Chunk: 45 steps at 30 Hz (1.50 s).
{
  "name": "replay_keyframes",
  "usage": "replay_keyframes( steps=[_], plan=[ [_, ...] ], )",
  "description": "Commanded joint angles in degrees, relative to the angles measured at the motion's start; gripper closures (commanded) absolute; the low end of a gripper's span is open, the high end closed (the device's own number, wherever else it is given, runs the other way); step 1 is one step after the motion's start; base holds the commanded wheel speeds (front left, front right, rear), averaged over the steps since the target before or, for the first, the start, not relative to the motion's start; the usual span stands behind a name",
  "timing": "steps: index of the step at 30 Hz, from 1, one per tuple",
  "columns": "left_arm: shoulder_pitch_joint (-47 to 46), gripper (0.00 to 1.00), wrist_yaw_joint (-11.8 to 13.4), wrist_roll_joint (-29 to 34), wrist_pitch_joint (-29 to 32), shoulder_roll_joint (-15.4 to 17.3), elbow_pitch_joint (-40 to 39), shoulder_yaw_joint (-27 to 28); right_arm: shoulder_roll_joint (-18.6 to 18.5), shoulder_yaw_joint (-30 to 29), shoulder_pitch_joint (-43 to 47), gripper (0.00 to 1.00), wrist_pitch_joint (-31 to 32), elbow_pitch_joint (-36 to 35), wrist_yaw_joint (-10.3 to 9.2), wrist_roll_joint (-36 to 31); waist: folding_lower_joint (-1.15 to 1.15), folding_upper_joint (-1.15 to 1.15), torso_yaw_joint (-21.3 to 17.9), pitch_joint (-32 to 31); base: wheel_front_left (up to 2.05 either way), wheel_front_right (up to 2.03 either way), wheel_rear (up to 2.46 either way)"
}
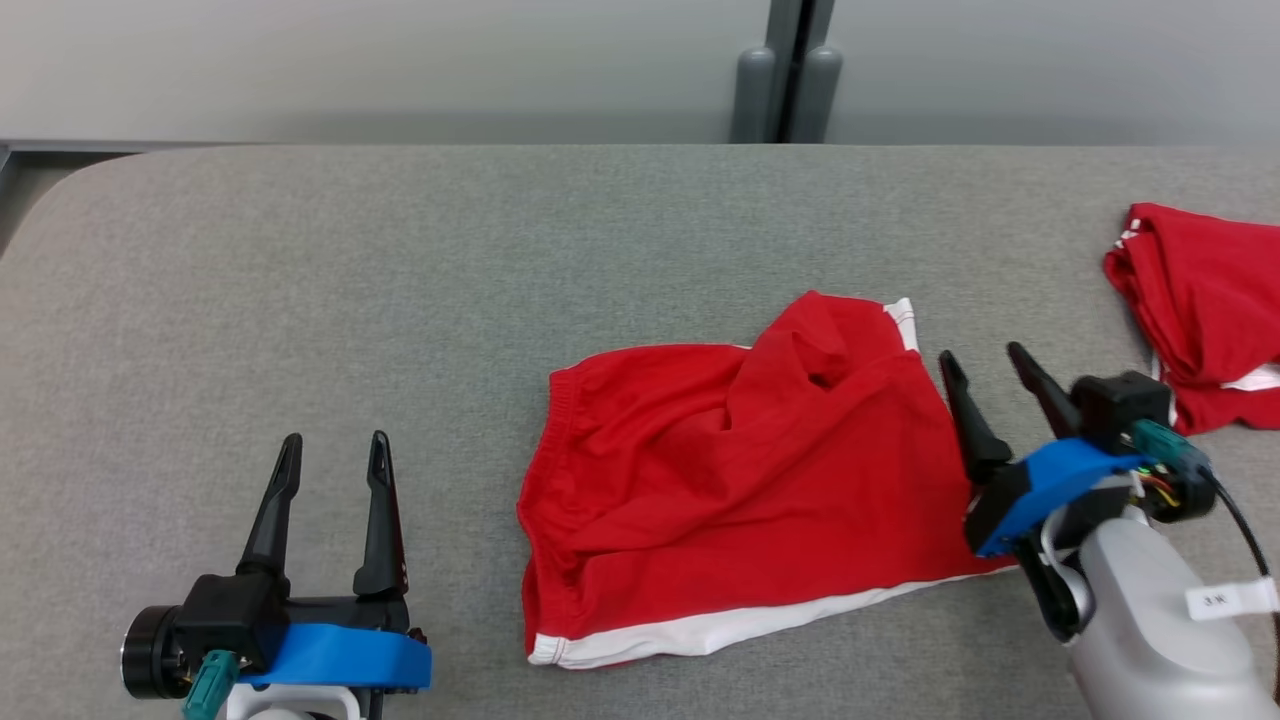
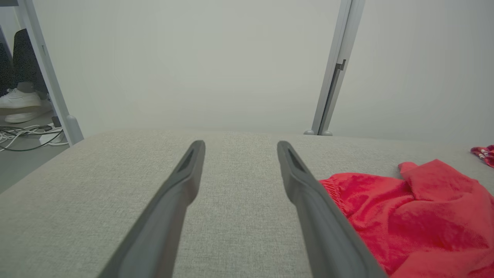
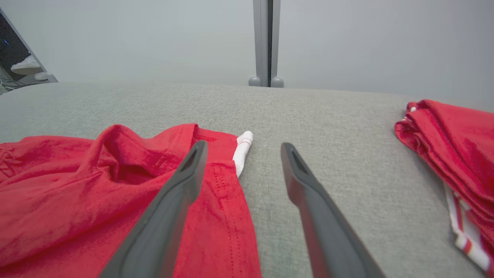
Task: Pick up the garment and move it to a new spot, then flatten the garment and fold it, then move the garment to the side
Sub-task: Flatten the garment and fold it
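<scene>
Right gripper (image 1: 980, 352) released beside red garment (image 1: 720, 470), left gripper (image 1: 336, 440) spread empty, folded red cloth (image 1: 1200, 310) far right

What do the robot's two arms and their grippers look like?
The left gripper and right gripper each have two long, dark, tapering jaws on a black body, a blue bracket and a teal connector. Behind the right one, a pale grey forearm carries a small white label, a black cable and thin coloured wires.
</scene>
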Motion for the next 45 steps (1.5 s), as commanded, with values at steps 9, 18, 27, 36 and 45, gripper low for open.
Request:
replay_keyframes(
  steps=[9,18,27,36,45],
  plan=[
    [1.3,0.0,0.0,0.9,-0.3,0.0,-0.4,1.1,-0.3,-9.4,12.1,0.0,0.0,-16.6,0.01,-3.7,0.0,0.0,-4.1,-2.7,0.0,0.0,0.0],
    [3.2,0.0,-0.3,0.8,-0.3,0.0,-0.3,1.2,3.9,-11.4,23.3,0.0,0.0,-29.5,0.01,-6.3,0.0,0.0,-5.2,-5.0,0.0,0.0,0.0],
    [4.4,0.0,-0.4,1.1,-0.3,-0.1,-0.4,1.6,6.4,-8.4,30.0,0.0,0.0,-34.0,0.01,-7.5,0.0,0.0,-5.3,-6.5,0.0,0.0,0.0],
    [5.2,0.0,-0.3,1.4,-0.3,0.0,-0.1,1.9,7.1,-7.3,32.2,0.0,0.0,-33.7,0.01,-8.4,0.0,0.0,-5.4,-7.3,0.0,0.0,0.0],
    [5.0,0.0,-0.1,1.6,-0.3,0.0,0.2,2.2,7.2,-7.6,31.4,0.0,0.0,-33.3,0.01,-8.2,0.0,0.0,-5.5,-7.6,0.0,0.0,0.0]
  ],
)
